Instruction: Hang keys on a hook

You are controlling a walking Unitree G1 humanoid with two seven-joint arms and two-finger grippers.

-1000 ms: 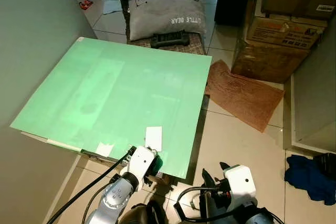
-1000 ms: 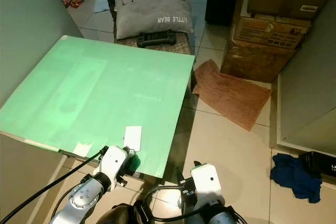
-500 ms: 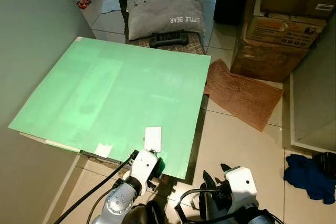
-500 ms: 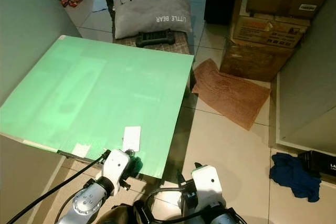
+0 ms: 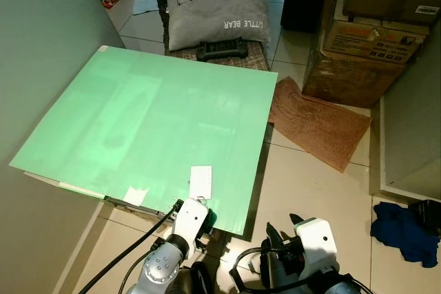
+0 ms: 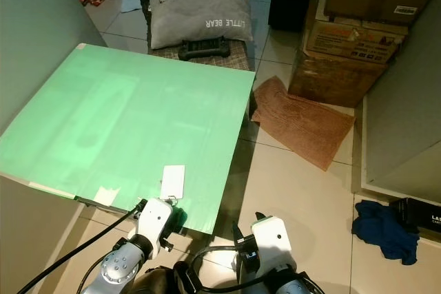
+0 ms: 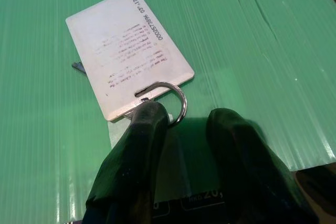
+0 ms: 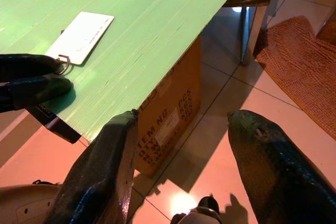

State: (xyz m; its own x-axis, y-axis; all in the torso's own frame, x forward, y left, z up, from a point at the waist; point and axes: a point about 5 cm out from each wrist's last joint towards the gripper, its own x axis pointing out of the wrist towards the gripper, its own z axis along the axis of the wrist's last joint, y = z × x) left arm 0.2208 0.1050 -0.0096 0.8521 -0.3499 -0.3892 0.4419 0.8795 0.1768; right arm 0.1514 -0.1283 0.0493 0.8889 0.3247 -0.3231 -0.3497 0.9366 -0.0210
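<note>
A white key card (image 5: 201, 180) on a metal ring (image 7: 177, 100) lies flat near the front edge of a green board (image 5: 151, 108). A dark key tip (image 7: 77, 66) pokes out from under the card. My left gripper (image 7: 186, 115) rests low on the board at the card's ring end, open by a narrow gap, with one fingertip (image 7: 149, 113) touching the ring. Seen from the head, the left gripper (image 5: 205, 218) sits at the board's front edge. My right gripper (image 8: 184, 121) hangs open over the floor tiles beside the board's corner, holding nothing.
A grey wall (image 5: 41, 32) borders the board's left side. Grey pillows (image 5: 217, 22) and a black object (image 5: 222, 49) sit on a seat behind the board. Cardboard boxes (image 5: 365, 53), a brown mat (image 5: 317, 125) and a blue cloth (image 5: 403, 228) lie to the right. A cardboard box (image 8: 168, 111) props the board.
The head camera has shifted slightly. My left wrist sits a little lower and nearer the board's front edge. The card has not moved.
</note>
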